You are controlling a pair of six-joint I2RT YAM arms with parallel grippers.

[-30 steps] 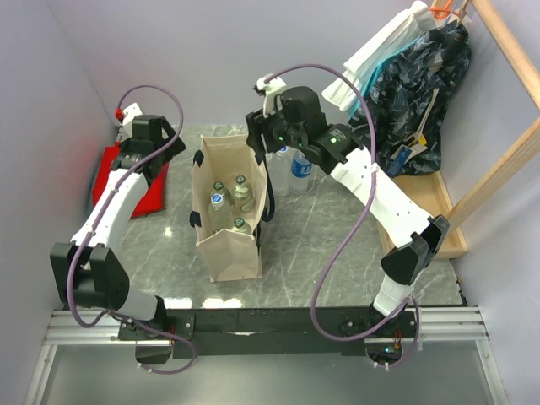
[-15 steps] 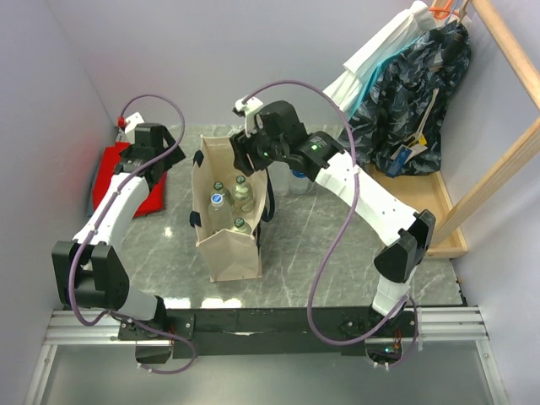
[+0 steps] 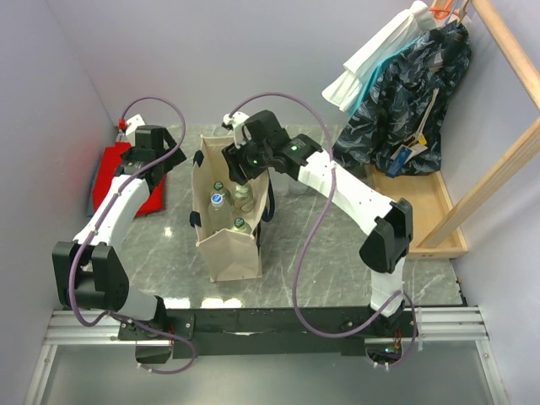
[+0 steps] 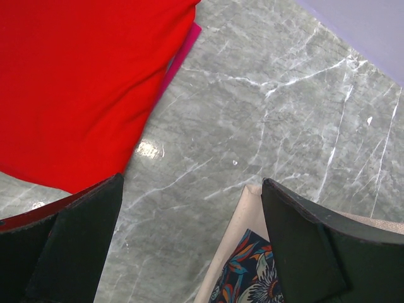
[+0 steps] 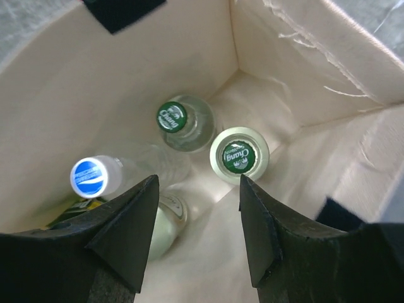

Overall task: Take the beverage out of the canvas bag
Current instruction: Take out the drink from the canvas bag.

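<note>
The beige canvas bag [image 3: 229,245] stands upright in the middle of the table, its mouth open. Several bottles stand inside: a blue-capped one [image 5: 90,176], a green-capped one [image 5: 172,117] and another green cap in a pale rim [image 5: 239,154]. A further pale bottle [image 5: 169,222] sits partly under one finger. My right gripper [image 5: 197,183] hangs open over the bag's far end [image 3: 239,164], tilted down into it, with nothing between its fingers. My left gripper [image 4: 191,183] is open above the marble just left of the bag [image 3: 160,156], holding nothing.
A red folded cloth [image 3: 126,181] lies at the far left, also under the left wrist [image 4: 82,82]. A beige canvas corner with a floral patch [image 4: 252,271] shows beside the left gripper's right finger. Hanging clothes [image 3: 405,101] and a wooden rack [image 3: 498,160] fill the back right.
The right arm has swung left from behind the bag's right side to above its opening, and its fingers have narrowed a little. The left arm has barely moved.
</note>
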